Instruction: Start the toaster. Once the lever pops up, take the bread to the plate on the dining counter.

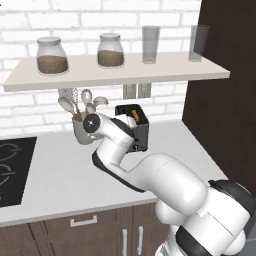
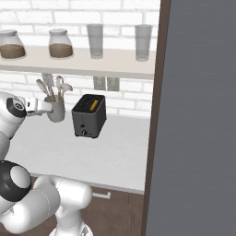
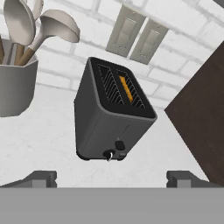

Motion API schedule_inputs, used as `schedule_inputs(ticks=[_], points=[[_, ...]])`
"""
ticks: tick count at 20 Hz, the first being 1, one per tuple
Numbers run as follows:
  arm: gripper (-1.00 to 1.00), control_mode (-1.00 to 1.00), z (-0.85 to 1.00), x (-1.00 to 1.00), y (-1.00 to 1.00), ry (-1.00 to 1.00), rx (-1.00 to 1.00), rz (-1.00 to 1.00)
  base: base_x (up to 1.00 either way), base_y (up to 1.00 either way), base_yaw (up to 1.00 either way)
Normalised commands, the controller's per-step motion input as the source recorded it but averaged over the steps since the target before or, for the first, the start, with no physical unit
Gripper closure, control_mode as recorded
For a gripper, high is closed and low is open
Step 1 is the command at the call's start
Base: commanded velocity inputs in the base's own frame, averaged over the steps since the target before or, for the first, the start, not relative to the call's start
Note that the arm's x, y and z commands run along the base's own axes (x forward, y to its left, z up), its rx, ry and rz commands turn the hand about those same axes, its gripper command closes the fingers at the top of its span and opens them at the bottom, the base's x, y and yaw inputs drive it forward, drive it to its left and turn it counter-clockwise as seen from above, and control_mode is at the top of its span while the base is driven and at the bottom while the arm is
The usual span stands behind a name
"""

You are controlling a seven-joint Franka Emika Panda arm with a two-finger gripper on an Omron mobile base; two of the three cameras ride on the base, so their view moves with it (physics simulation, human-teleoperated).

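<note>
The dark grey two-slot toaster stands on the white worktop by the brick wall. An orange-brown edge of the bread shows in one slot. On the toaster's narrow front, a dark tab sits just above a small dark knob. In the hand view my gripper is open, hanging short of that front with nothing between its fingertips. The plate and the dining counter are out of view.
A grey utensil cup with spoons stands just left of the toaster. Above is a shelf with jars and glasses. A black hob lies far left and a tall dark cabinet walls off the right.
</note>
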Motion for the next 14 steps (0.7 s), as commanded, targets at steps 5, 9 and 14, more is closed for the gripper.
schedule_inputs(ticks=[5, 9, 14], points=[[-1.0, -1.0, 0.0, 0.0, 0.0, 0.0, 0.0, 0.0, 0.0, 0.0, 0.0], [-1.0, -1.0, 0.0, 0.0, 0.0, 0.0, 0.0, 0.0, 0.0, 0.0, 0.0], [-1.0, -1.0, 0.0, 0.0, 0.0, 0.0, 0.0, 0.0, 0.0, 0.0, 0.0]])
